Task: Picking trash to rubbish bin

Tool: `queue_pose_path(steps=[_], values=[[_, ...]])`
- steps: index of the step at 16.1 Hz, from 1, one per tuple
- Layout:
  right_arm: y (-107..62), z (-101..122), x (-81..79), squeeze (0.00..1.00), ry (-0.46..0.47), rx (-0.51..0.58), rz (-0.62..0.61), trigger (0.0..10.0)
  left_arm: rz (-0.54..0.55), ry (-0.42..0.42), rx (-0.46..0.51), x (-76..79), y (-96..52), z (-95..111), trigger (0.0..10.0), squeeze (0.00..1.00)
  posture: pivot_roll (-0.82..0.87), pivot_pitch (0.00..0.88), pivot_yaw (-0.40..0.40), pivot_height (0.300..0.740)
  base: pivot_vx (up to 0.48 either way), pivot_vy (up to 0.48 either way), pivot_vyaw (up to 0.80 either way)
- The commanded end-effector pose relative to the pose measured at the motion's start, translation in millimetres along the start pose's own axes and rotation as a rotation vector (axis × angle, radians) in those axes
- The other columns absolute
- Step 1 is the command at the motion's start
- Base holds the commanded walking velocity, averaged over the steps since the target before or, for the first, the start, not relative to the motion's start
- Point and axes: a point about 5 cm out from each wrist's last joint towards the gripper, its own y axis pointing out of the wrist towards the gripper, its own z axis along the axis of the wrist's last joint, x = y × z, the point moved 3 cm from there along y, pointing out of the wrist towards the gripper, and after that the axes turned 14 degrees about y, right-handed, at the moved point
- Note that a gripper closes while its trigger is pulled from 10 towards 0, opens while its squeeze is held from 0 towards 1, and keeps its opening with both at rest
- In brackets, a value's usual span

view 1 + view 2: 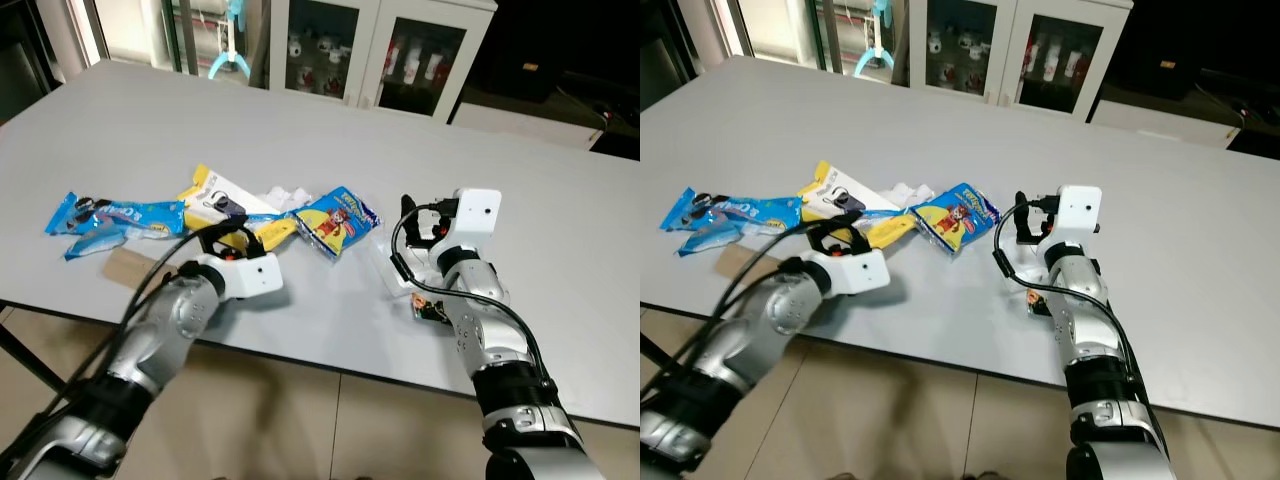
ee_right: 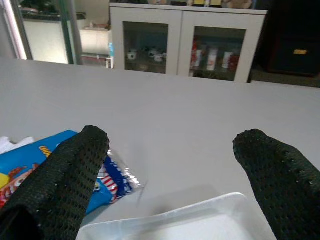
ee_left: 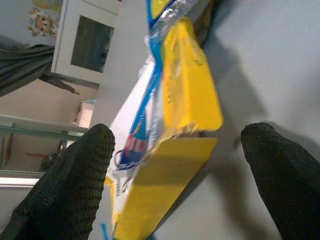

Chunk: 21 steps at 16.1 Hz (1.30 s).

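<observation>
Trash lies in a loose row on the grey table (image 1: 150, 130): a blue wrapper (image 1: 110, 218), a yellow and white package (image 1: 215, 197), a crumpled white tissue (image 1: 290, 197) and a blue and yellow snack bag (image 1: 338, 220). My left gripper (image 1: 232, 238) is low at the near end of a yellow wrapper (image 1: 275, 232). In the left wrist view it (image 3: 175, 145) is open, and the yellow wrapper (image 3: 190, 100) lies between its fingers (image 3: 75, 175). My right gripper (image 1: 422, 228) stands open over a clear plastic tray (image 2: 190, 220), just right of the snack bag (image 2: 30, 170).
A brown cardboard piece (image 1: 130, 268) lies near the table's front edge, left of my left arm. A small dark item (image 1: 430, 310) sits under my right forearm. White glass-door cabinets (image 1: 380, 50) stand behind the table. The table's far half and right side are bare.
</observation>
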Motion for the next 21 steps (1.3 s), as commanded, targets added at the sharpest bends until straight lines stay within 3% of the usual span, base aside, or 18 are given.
queue_pose_path(steps=[1, 5, 9, 11, 15, 21], values=[[0.0, 1.7, -1.3, 0.00, 0.006, -0.006, 0.011, 10.0, 0.023, 0.020, 0.026, -6.0, 4.4, 7.6, 10.0, 0.00, -0.04, 0.062, -0.128, 0.740, 0.000, 0.000, 0.00], [-10.5, -2.7, -12.3, 0.00, -0.017, -0.078, 0.167, 10.0, 0.023, 0.012, 0.036, 2.6, 15.9, 12.7, 10.0, 0.00, -0.06, 0.071, -0.128, 0.740, 0.000, 0.000, 0.00], [-33.4, -16.7, -22.5, 0.00, -0.030, -0.236, 0.401, 10.0, 0.022, 0.018, 0.047, 6.1, 18.9, 15.4, 10.0, 0.00, -0.07, 0.075, -0.129, 0.740, 0.000, 0.000, 0.00], [-38.2, -17.6, -24.5, 0.00, -0.024, -0.256, 0.438, 10.0, 0.024, 0.019, 0.050, 7.0, 19.5, 15.8, 10.0, 0.00, -0.07, 0.077, -0.128, 0.740, 0.000, 0.000, 0.00], [-59.4, -17.3, -42.5, 0.00, 0.029, -0.331, 0.626, 10.0, 0.018, 0.030, 0.053, 10.7, 21.5, 15.7, 10.0, 0.00, -0.07, 0.074, -0.127, 0.740, 0.000, 0.000, 0.00], [-74.8, -18.0, -54.9, 0.00, 0.079, -0.372, 0.725, 10.0, -0.012, 0.036, 0.033, 24.5, 26.0, 11.4, 10.0, 0.00, -0.07, 0.069, -0.122, 0.740, 0.000, 0.000, 0.00]])
